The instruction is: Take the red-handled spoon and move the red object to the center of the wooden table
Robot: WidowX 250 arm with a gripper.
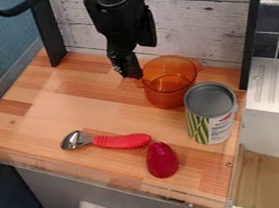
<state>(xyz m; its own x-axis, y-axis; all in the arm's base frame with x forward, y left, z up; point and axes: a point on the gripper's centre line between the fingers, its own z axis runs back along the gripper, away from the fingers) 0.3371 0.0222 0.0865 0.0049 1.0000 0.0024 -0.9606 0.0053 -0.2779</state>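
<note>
The red object (162, 160) lies near the spoon (123, 141); tool (130, 74) open or closed, cannot tell.

I see my gripper (129, 71) hanging over the wooden table (60, 99), just beside the transparent orange pot (165, 91). Past the pot from the gripper stands a can (206, 119). Nearer the front edge than my gripper lies the red-handled spoon (118, 140); farther out still, the red object (161, 160), close to its handle.
</note>
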